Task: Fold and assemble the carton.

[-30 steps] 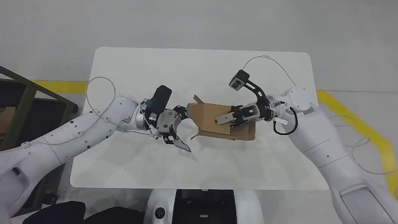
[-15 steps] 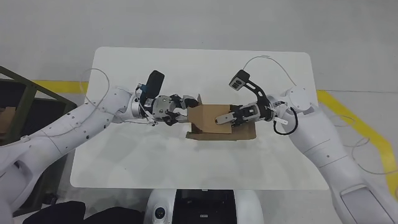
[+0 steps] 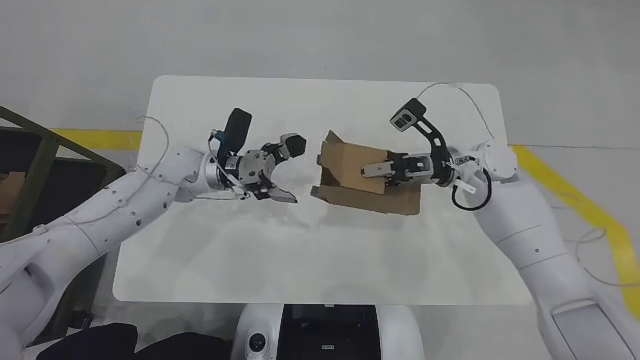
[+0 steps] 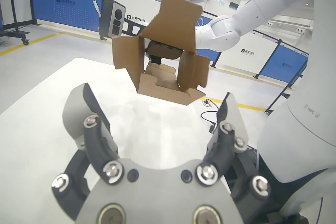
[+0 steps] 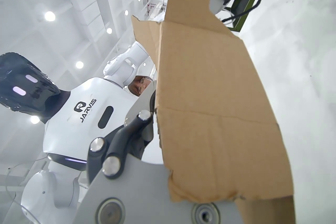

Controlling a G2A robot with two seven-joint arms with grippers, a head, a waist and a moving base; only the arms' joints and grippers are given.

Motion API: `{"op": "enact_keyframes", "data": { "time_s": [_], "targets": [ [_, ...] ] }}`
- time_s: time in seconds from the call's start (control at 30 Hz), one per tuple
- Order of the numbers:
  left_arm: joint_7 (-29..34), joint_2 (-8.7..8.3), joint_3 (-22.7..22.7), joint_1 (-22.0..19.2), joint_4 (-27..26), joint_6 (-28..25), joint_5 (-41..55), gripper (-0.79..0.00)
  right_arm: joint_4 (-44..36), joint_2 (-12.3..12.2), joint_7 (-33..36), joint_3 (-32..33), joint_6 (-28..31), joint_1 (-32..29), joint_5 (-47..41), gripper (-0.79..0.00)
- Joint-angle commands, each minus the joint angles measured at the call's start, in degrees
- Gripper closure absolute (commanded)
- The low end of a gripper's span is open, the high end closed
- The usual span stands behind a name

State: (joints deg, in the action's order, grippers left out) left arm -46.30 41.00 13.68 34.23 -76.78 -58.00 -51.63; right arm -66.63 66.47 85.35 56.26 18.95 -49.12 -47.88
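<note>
You can see the right gripper (image 3: pixel 368 169) pinching a wall of the carton (image 3: pixel 340 192) over the middle of the table (image 3: pixel 200 250), and the left gripper (image 3: pixel 288 170) is wide open near the carton's open end, not touching it.

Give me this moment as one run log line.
carton: end flaps open | right hand: shut on carton wall | left hand: open, apart from carton, facing its open end
</note>
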Motion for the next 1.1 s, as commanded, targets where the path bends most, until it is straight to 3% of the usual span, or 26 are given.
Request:
{"op": "enact_keyframes", "data": {
  "time_s": [0.0, 0.17, 0.3, 0.5, 0.63, 0.93, 1.07],
  "targets": [
    [0.0, -0.84, 0.9, 2.8, -3.5, 0.0, -2.0, -0.785, -0.2, 0.0, -0.6, 0.5, 0.6, -0.4, 0.1, 0.0],
    [-2.6, -2.96, 3.9, 8.3, -9.3, 2.6, -8.8, -0.785, -0.9, 0.1, -1.8, 0.9, 1.8, -1.0, 0.7, 0.0],
    [-1.3, -4.14, 6.7, 9.5, -10.8, 1.4, -8.1, -0.785, -1.3, 0.3, -2.1, 1.0, 2.1, -1.3, 1.1, 0.0],
    [-4.3, -5.91, 11.0, 13.8, -12.0, 4.3, -8.4, -0.785, -0.6, 0.2, -2.9, 2.1, 2.8, -1.5, 1.7, 0.0],
    [-7.2, -6.9, 13.2, 16.3, -12.3, 7.2, -14.4, -0.785, -0.6, 0.0, -3.8, 2.9, 3.8, -1.8, 2.3, 0.0],
    [-7.9, -7.09, 13.7, 17.2, -12.6, 8.0, -15.5, -0.785, -0.7, 0.1, -4.2, 2.9, 3.6, -1.9, 2.3, 0.0],
    [-3.7, -6.7, 14.7, 18.2, -13.2, 11.3, -12.5, -0.785, -3.9, -0.3, -7.7, 3.6, 2.4, -4.1, 4.7, 0.0]
  ]
}}
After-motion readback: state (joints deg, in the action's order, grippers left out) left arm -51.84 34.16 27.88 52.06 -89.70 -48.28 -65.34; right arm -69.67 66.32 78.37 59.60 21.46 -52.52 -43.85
